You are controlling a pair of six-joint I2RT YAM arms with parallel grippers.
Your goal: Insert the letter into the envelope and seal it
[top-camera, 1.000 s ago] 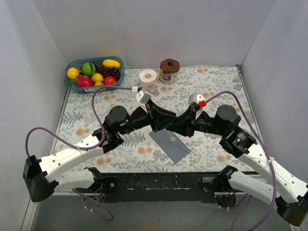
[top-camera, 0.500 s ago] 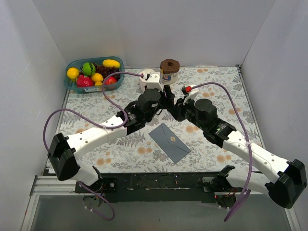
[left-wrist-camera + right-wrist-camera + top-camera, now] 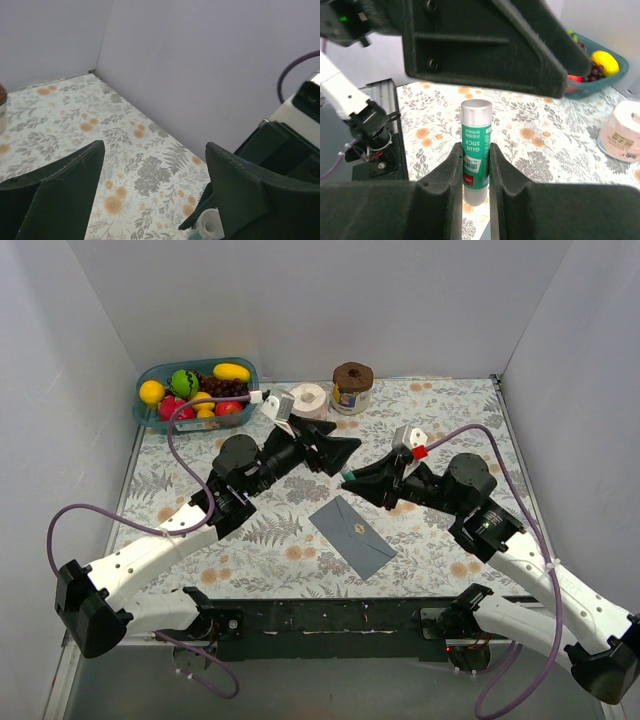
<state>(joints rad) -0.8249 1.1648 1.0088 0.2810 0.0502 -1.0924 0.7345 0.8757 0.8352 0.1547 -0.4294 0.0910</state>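
The envelope [image 3: 352,536] lies flat on the floral table, dark slate-grey, flap closed with a small gold seal [image 3: 358,531]. The letter is out of view. My right gripper [image 3: 355,478] [image 3: 475,147] hovers above and behind the envelope, shut on a green glue stick [image 3: 346,475] [image 3: 476,150] that carries a grey cap. My left gripper [image 3: 345,452] [image 3: 155,145] faces it from the left, open, with nothing between its fingers [image 3: 55,190]. The glue stick's end [image 3: 207,226] shows just off the left gripper's right finger, apart from it.
A teal basket [image 3: 145,415] of fruit stands at the back left. A toilet roll [image 3: 308,398] and a brown-lidded jar [image 3: 352,385] stand at the back middle. A small white round piece [image 3: 515,141] lies on the table. Grey walls enclose three sides.
Half a second ago both grippers met tip to tip near the back middle. The left gripper has since opened and drawn away. The right is still holding the glue stick.
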